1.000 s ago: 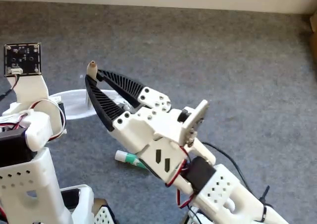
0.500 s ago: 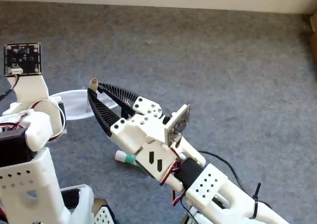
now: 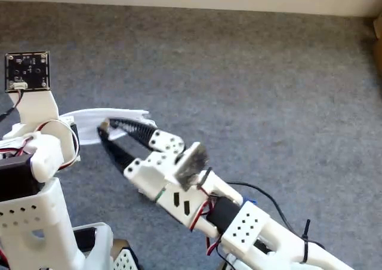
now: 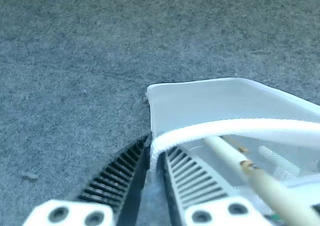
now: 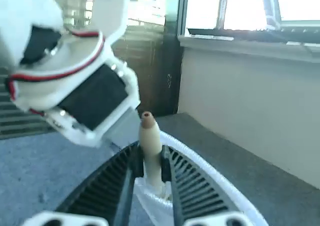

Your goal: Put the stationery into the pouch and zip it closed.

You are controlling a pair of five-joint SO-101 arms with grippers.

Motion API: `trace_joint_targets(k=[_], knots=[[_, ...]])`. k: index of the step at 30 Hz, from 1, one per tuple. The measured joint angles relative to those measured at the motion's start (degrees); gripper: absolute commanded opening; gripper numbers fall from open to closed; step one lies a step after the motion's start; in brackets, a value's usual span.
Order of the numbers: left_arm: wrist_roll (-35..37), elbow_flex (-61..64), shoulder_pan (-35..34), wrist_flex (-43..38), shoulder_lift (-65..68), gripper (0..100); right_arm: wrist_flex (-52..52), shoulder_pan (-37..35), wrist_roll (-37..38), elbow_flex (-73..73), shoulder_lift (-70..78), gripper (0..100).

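The white mesh pouch (image 3: 122,116) is held up above the grey carpet beside the left arm. My left gripper (image 4: 154,149) is shut on the pouch's thick white rim (image 4: 235,128) and holds the mouth up. My right gripper (image 3: 103,129) is shut on a cream pen (image 5: 150,140), which stands up between the black fingers. Its tip is at the pouch's mouth in the high view. In the left wrist view the cream pen (image 4: 248,170) slants under the rim into the pouch (image 4: 220,102).
The grey carpet (image 3: 268,79) lies bare to the right and toward the far wall. The left arm's white body (image 3: 36,156) and its camera board (image 3: 26,71) stand close to the pouch, right beside the right gripper's fingertips.
My right gripper has come down and drawn back toward the pouch's mouth, carrying the pen. The pouch's rim looks about the same as before. The green-capped item on the carpet is now covered by the right arm.
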Motion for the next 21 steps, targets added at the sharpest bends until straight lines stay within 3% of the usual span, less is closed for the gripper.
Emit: trace_joint_targets(k=[4, 9, 21], knots=[[0.0, 0.9, 0.0, 0.0, 0.0, 1, 4.9, -0.7, 0.1, 0.0, 0.0, 2.6], [0.0, 1.2, 0.0, 0.0, 0.0, 1, 5.4, -0.9, 0.1, 0.0, 0.0, 15.6], [0.0, 1.2, 0.0, 0.0, 0.0, 1, 7.0, -0.9, 0.1, 0.0, 0.0, 16.3]])
